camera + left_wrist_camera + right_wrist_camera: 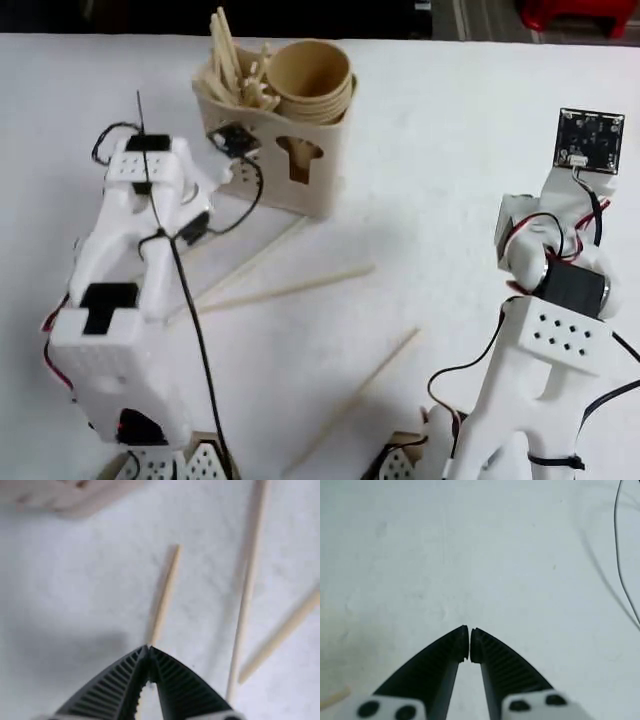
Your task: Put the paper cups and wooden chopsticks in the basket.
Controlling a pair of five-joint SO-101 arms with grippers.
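Hovering over the white table [450,150], left tool [149,652] is shut, empty, above a chopstick [165,595]; right tool [469,642] clenched.

light: bright, even | shadows: soft, beside chopstick [165,597] on table [75,590]

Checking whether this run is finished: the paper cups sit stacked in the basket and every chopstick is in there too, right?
Not all of them. The paper cups do sit stacked in the basket, but the high view shows loose chopsticks lying on the table, and the left wrist view shows the left gripper shut and empty above a chopstick.
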